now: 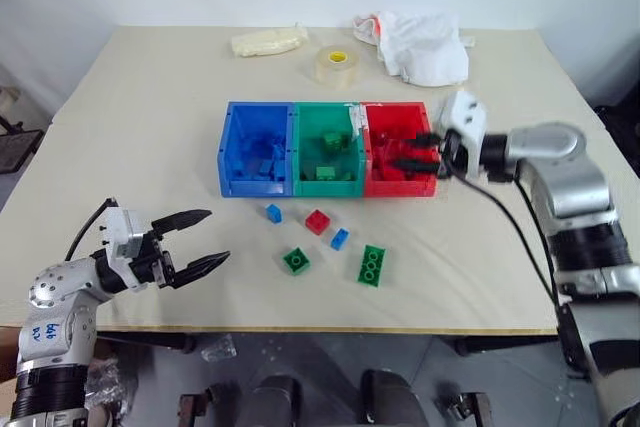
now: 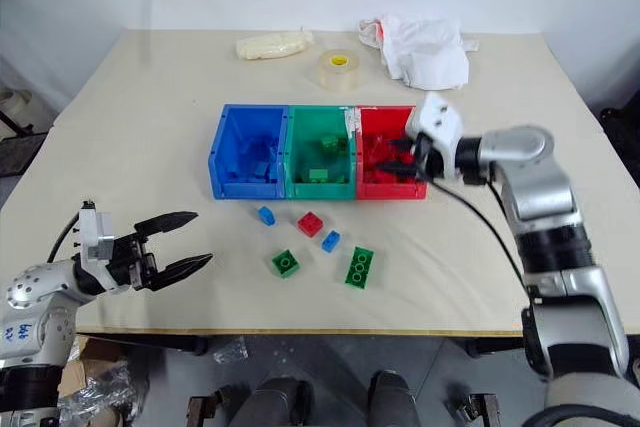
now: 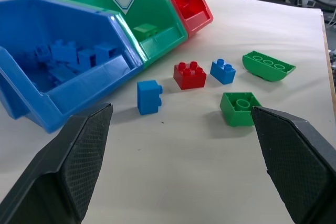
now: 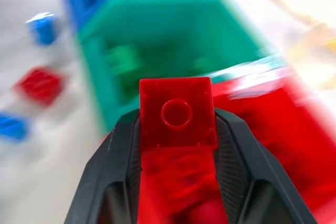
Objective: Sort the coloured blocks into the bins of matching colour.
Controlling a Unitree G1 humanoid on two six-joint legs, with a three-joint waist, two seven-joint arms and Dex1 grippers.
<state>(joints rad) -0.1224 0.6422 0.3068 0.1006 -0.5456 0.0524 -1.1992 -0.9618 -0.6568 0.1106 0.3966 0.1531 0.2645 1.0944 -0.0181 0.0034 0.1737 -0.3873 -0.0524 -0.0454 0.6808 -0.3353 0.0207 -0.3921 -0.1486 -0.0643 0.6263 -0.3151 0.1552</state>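
Note:
Three joined bins stand mid-table: blue (image 1: 226, 162), green (image 1: 327, 187) and red (image 1: 401, 188), each holding blocks of its own colour. My right gripper (image 1: 410, 150) hovers over the red bin, shut on a red block (image 4: 177, 113). On the table in front of the bins lie a blue block (image 1: 273, 213), a red block (image 1: 317, 221), a second blue block (image 1: 340, 239), a square green block (image 1: 295, 260) and a longer green block (image 1: 372, 265). My left gripper (image 1: 205, 240) stands open near the front left, short of these blocks, with nothing between its fingers (image 3: 79, 156).
Behind the bins sit a clear tape roll (image 1: 338, 65), a crumpled white cloth (image 1: 420, 45) and a pale yellowish bundle (image 1: 267, 42). The table's front edge (image 1: 320, 329) runs just below the loose blocks.

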